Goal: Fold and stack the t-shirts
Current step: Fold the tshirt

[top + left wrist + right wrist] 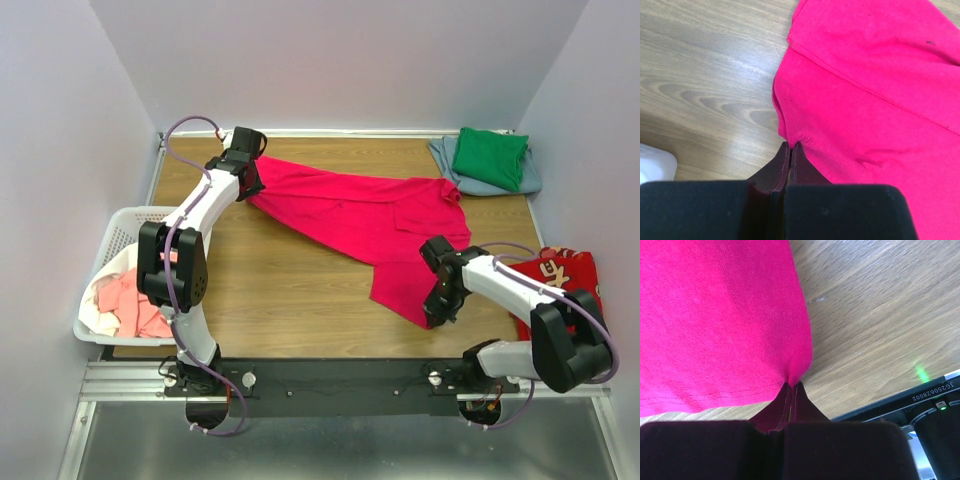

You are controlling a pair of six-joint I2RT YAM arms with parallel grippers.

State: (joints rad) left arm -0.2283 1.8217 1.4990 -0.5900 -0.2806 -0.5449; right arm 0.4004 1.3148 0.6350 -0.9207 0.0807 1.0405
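Note:
The crimson-pink t-shirt point(365, 215) lies stretched diagonally across the wooden table from far left to near right. My left gripper point(252, 185) is shut on its far-left edge; the left wrist view shows the jaws point(791, 145) pinching the cloth point(870, 100). My right gripper point(438, 312) is shut on its near-right hem corner; the right wrist view shows the jaws point(794, 385) pinching the cloth point(715, 320). A folded green t-shirt point(489, 157) lies on a folded grey-blue one point(448, 160) at the far right corner. Salmon-pink point(128, 300) and white point(92, 315) shirts lie in the basket.
The white lattice basket point(128, 217) stands on the table at its left edge. A red printed cloth point(565, 275) lies at the right edge beside my right arm. The black rail point(900, 405) runs along the near table edge.

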